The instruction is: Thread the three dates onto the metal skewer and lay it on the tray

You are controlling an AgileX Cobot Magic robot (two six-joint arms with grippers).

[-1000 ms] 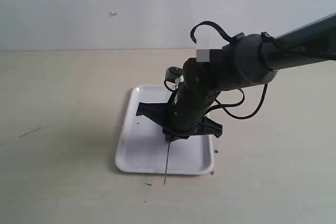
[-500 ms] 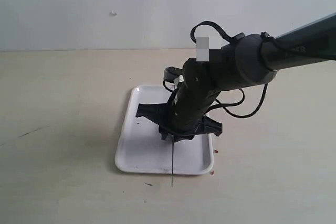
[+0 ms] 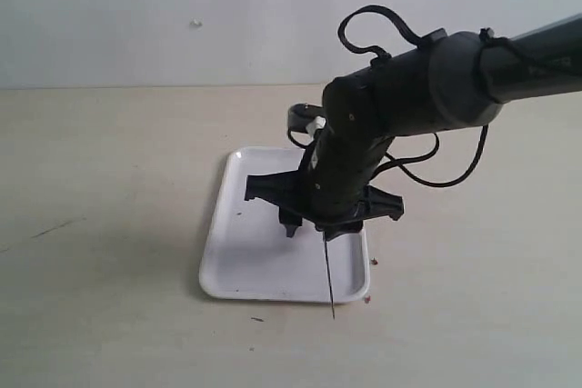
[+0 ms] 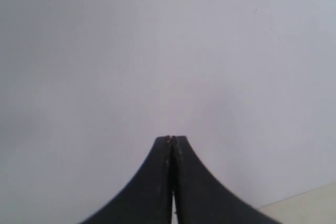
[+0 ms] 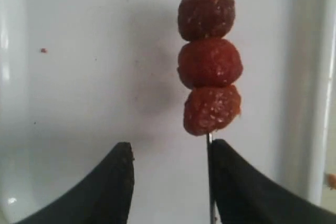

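Note:
The three dates (image 5: 210, 62) sit threaded in a row on the metal skewer (image 5: 209, 182), over the floor of the white tray (image 5: 79, 87). My right gripper (image 5: 170, 148) is open above the tray. The skewer runs along the inner face of one finger (image 5: 236, 182), and the other finger stands well apart. In the exterior view the right gripper (image 3: 309, 227) hangs low over the tray (image 3: 245, 261). The skewer (image 3: 329, 279) pokes out past the tray's front rim, and the dates are hidden by the arm. My left gripper (image 4: 171, 139) is shut on nothing and faces a blank wall.
A few red-brown crumbs (image 3: 373, 262) lie on the tabletop by the tray's front right corner. The right arm's cable (image 3: 427, 174) loops over the table beside the tray. The left arm is out of the exterior view.
The right gripper has turned and shifted right over the tray. The skewer's free end has swung from the tray's front middle toward its front right corner.

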